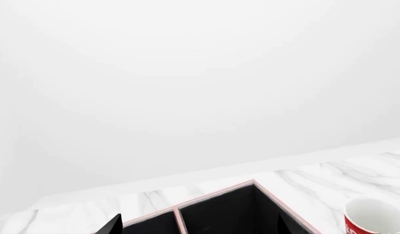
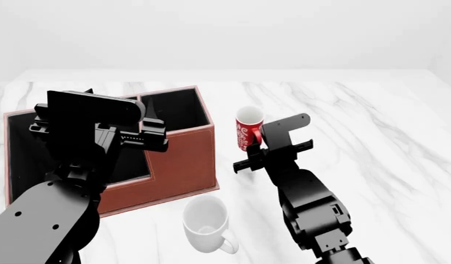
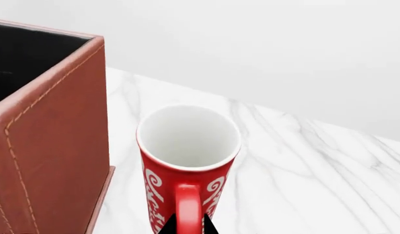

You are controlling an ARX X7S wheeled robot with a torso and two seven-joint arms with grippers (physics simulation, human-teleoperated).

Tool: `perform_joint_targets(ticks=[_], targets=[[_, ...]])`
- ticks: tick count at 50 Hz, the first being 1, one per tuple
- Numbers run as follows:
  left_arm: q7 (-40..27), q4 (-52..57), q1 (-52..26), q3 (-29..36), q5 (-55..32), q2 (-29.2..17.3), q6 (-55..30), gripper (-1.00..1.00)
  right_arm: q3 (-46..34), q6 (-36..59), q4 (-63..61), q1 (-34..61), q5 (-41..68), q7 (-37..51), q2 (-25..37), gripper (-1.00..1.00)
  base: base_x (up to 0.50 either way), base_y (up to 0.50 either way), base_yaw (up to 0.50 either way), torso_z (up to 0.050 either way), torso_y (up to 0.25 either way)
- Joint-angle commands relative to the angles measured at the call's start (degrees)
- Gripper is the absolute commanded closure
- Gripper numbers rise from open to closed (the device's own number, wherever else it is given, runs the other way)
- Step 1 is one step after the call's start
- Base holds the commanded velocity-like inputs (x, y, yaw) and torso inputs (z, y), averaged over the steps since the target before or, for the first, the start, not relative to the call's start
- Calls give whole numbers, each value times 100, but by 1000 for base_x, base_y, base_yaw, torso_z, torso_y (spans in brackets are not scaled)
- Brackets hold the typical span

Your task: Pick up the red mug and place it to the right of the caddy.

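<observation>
Red mug [image 2: 249, 127] is seen held upright above the marble bench [image 2: 372, 143]: tall, red w/ white swirl print, white inside, handle turned toward the right gripper [image 2: 264, 158]. It is held up off the bench by the right gripper, just beside the caddy [image 2: 183, 159] on its right side, not touching. Right gripper is held at the handle; two dark fingertips [image 3: 207, 227] are seen flanking the handle base, clenched on it. Left gripper [image 2: 148, 140] is held over the caddy; its state can't be told.
</observation>
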Motion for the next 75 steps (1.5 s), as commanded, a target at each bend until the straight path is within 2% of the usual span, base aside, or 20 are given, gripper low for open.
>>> perform_joint_targets(ticks=[1, 17, 29, 43, 44, 62, 64, 66, 70, 75], targets=[[-16, -20, 13, 4, -24, -16, 21, -100, -186, -655, 1445, 496, -32, -194, -399, 100, 0, 0, 0, 0, 0], [-43, 22, 95, -50, -66, -54, 47, -100, -673, -1807, 3186, 737, 558, -292, -531, 100, 0, 0, 0, 0, 1], [-70, 23, 104, -38, -87, -69, 58, -100, -2060, -2274, 3968, 1010, 1817, -99, -540, 100, 0, 0, 0, 0, 1], [-91, 19, 103, -44, -121, -90, 60, -100, -3020, -2395, 4215, 1168, 2782, 37, -541, 100, 0, 0, 0, 0, 1], [-92, 12, 108, -43, -121, -91, 72, -100, -3085, -2392, 4236, 1181, 2850, 46, -541, -100, 0, 0, 0, 0, 0], [-130, 19, 155, -66, -155, -116, 106, -100, -3724, -2445, 4225, 1279, 3557, 155, -491, -100, 0, 0, 0, 0, 0], [-134, 36, 165, -74, -163, -122, 99, -100, -3738, -2067, 3356, 1145, 3652, 471, -113, -100, 0, 0, 0, 0, 0], [-139, 55, 173, -102, -176, -130, 83, -100, -3810, -1537, 1839, 863, 3801, 971, 561, -100, 0, 0, 0, 0, 0], [-159, 51, 173, -83, -177, -122, 85, -100, -3797, -986, -183, 456, 4132, 1666, 1564, -100, 0, 0, 0, 0, 0], [-183, 80, 149, -58, -196, -103, 51, -100, -3722, -776, -1948, -3, 4435, 2266, 2570, -100, 0, 0, 0, 0, 0]])
